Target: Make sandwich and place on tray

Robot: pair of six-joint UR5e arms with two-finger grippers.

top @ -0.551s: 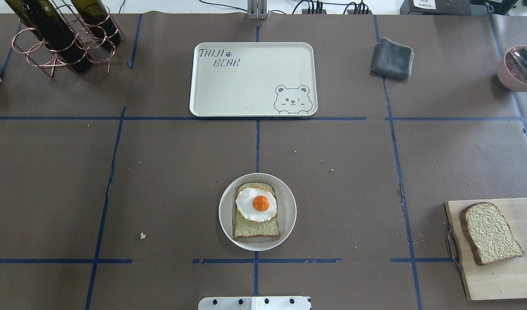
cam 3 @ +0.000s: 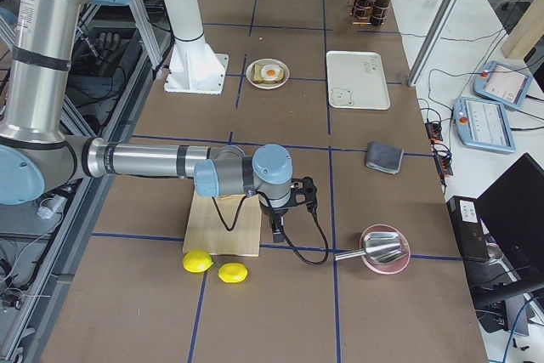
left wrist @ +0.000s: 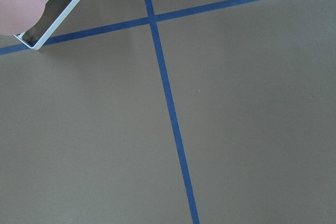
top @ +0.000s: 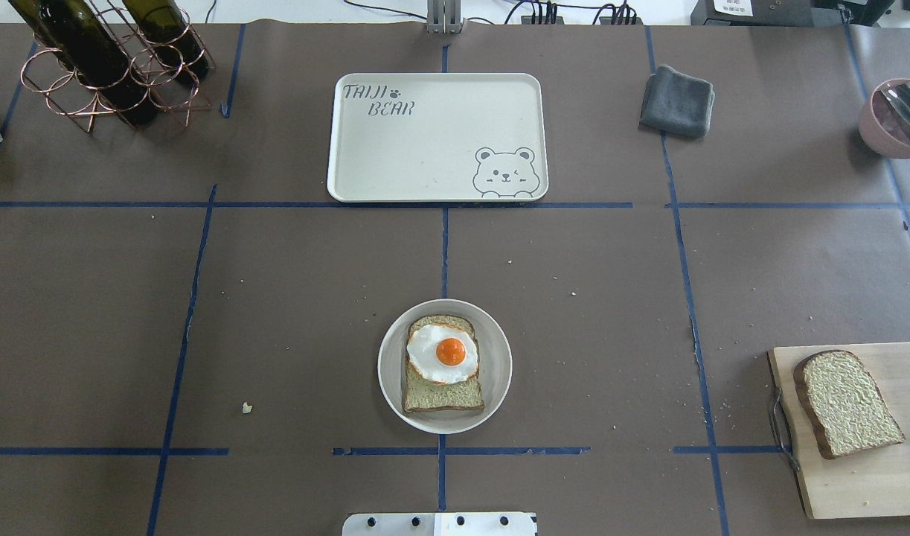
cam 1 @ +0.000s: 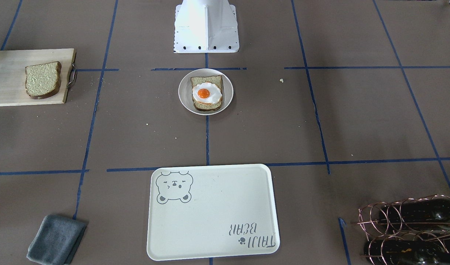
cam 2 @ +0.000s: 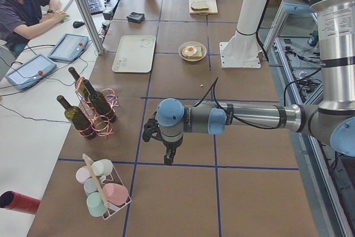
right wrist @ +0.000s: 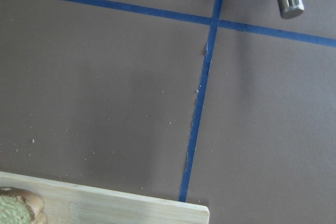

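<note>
One bread slice (top: 443, 394) lies on a small round white plate (top: 497, 372) near the table's middle, with the fried egg (top: 441, 353) on top of it. They also show in the front-facing view (cam 1: 206, 94). The second bread slice (top: 845, 402) lies on the wooden cutting board (top: 856, 484) at the right. The cream bear tray (top: 436, 138) holds nothing and lies beyond the plate. My left gripper (cam 2: 168, 156) hangs over bare table far to the left, and I cannot tell its state. My right gripper (cam 3: 279, 229) hangs beside the cutting board's outer edge, and I cannot tell its state.
A copper rack with wine bottles (top: 105, 59) stands at the far left. A folded grey cloth (top: 676, 100) and a pink bowl with a metal ladle (top: 897, 115) are at the far right. Two lemons (cam 3: 197, 261) lie past the board. A cup rack (cam 2: 102, 192) stands near my left gripper.
</note>
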